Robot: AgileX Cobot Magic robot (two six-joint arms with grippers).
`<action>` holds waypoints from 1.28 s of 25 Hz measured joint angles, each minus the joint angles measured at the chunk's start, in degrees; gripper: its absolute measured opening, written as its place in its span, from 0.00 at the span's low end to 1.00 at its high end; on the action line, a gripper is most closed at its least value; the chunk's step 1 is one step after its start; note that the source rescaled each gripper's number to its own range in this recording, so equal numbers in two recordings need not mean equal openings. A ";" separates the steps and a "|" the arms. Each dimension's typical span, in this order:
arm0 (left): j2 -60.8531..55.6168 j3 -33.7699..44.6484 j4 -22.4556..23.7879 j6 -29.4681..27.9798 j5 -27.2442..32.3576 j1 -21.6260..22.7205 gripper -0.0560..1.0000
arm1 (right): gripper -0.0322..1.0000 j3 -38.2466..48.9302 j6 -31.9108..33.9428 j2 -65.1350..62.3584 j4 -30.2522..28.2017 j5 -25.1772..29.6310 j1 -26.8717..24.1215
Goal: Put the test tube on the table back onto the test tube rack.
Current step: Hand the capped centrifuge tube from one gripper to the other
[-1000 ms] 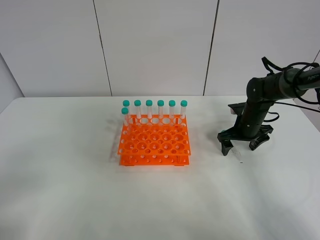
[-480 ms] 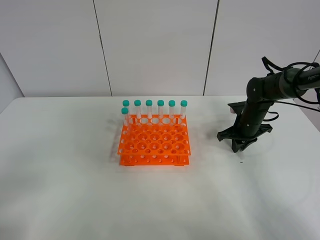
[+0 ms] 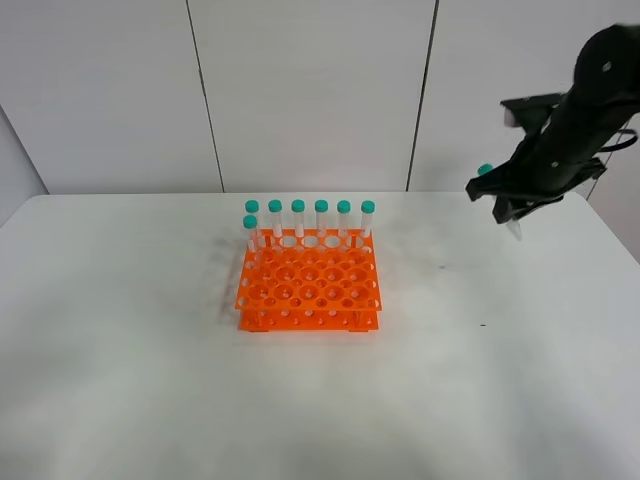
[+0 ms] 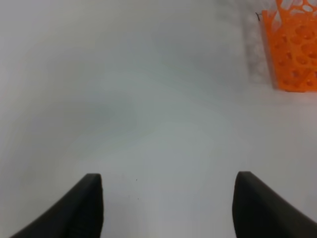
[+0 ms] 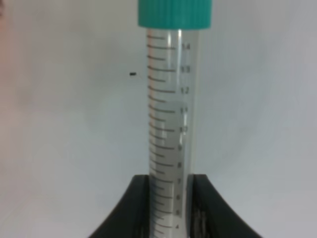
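My right gripper [image 3: 507, 207] is shut on the test tube [image 3: 485, 171] and holds it high in the air over the table's [image 3: 150, 380] far right. The tube is tilted, teal cap up and to the left, pointed tip [image 3: 516, 232] down. In the right wrist view the clear tube [image 5: 171, 124] with printed scale marks stands between the black fingers [image 5: 136, 210], which grip its lower part. The orange test tube rack [image 3: 308, 285] stands mid-table, well left of the gripper. My left gripper [image 4: 168, 208] is open and empty above bare table, with a corner of the rack [image 4: 294, 49] beyond it.
Several teal-capped tubes [image 3: 321, 220] stand in the rack's back row, with one more [image 3: 250, 232] in the second row at the left. The front rows of holes are unfilled. A white panelled wall [image 3: 310, 90] runs behind the table.
My right gripper closed on the tube lying on the table at the right, then lifted it high, straight up. The rack has not moved.
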 joint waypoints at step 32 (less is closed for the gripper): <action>0.00 0.00 0.00 0.00 -0.62 0.00 0.86 | 0.05 30.52 -54.36 -24.51 47.34 -12.58 12.26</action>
